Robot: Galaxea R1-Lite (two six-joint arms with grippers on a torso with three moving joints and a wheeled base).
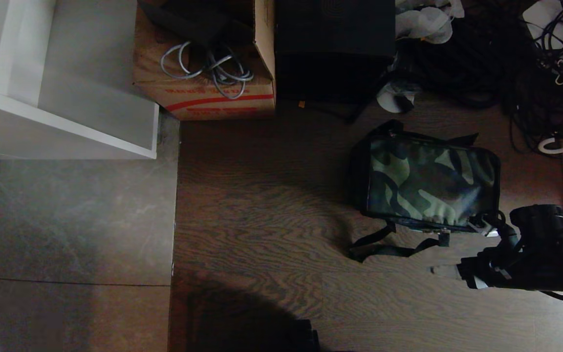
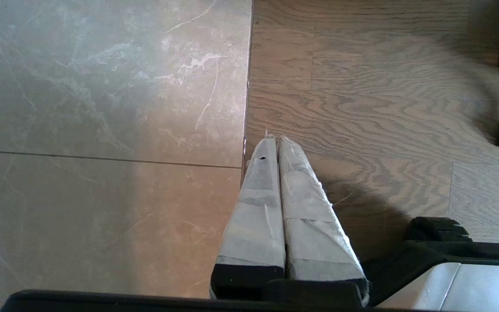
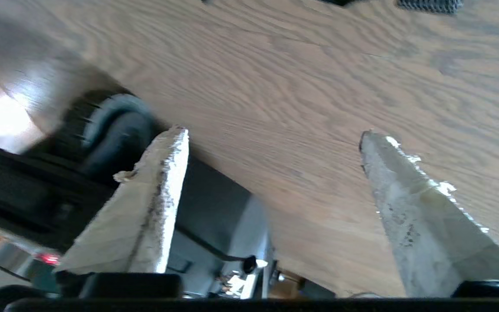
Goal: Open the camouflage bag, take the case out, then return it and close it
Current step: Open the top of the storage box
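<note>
Head view: the camouflage bag (image 1: 430, 188) lies on the wooden floor (image 1: 262, 205) at right of centre, its green-and-dark patterned panel facing up and its lid lying flat and closed as far as can be seen. A black strap (image 1: 384, 247) trails from its near edge onto the boards. The right arm enters from the right edge, just beside the bag's near right corner; the right gripper (image 1: 445, 270) points toward the left across the floor, apart from the bag, and only one pale fingertip shows clearly against the dark arm. Right wrist view: the two taped fingers (image 3: 154, 208) stand wide apart with bare floorboards between them, holding nothing; a wheel of the robot's base (image 3: 111, 130) is blurred behind one finger. Left wrist view: the left gripper (image 2: 275, 143) hangs over the seam between the stone tiles (image 2: 102, 108) and the wood, its taped fingers pressed together and empty. A corner of the bag is cut off at that picture's edge. Behind the bag, a cardboard box (image 1: 208, 93) with grey cables, a plain black box (image 1: 335, 44) and a tangle of black cords (image 1: 530, 63) are partly cropped and dim.
</note>
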